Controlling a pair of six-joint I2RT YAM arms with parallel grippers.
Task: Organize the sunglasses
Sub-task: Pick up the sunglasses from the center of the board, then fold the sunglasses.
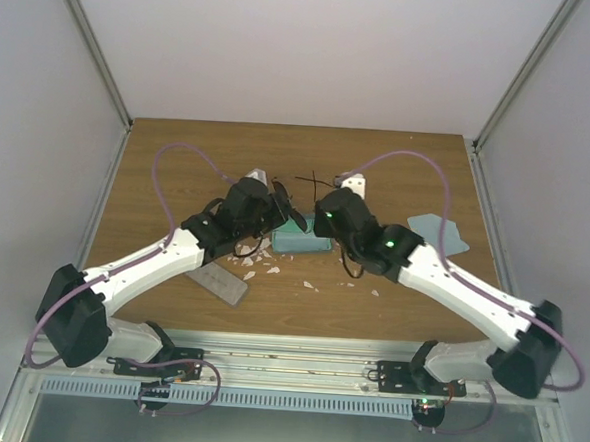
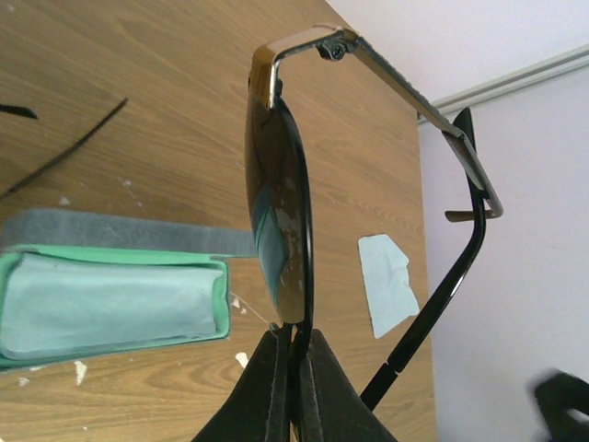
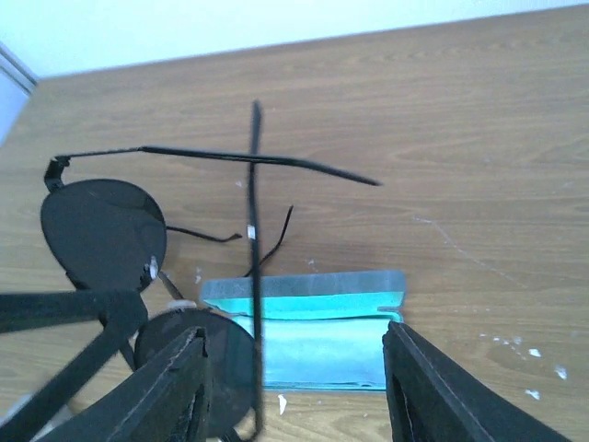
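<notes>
My left gripper (image 1: pixel 282 211) is shut on the rim of the dark round-lens sunglasses (image 2: pixel 279 216) and holds them in the air, temple arms unfolded, just above the open case (image 1: pixel 302 243). In the left wrist view the fingertips (image 2: pixel 270 354) pinch the lens edge. In the right wrist view both dark lenses (image 3: pixel 103 230) hang left of the case (image 3: pixel 317 341). My right gripper (image 3: pixel 294 373) is open and empty, facing the case and close to the glasses. Thin black wires (image 1: pixel 312 182) of the other pair lie behind the case; its lenses are hidden.
The open case has a green rim and a light blue cloth inside (image 2: pixel 106 304). A closed grey case (image 1: pixel 217 281) lies at front left. A light blue cloth (image 1: pixel 441 233) lies at the right. Small white scraps (image 1: pixel 262 269) dot the wood table.
</notes>
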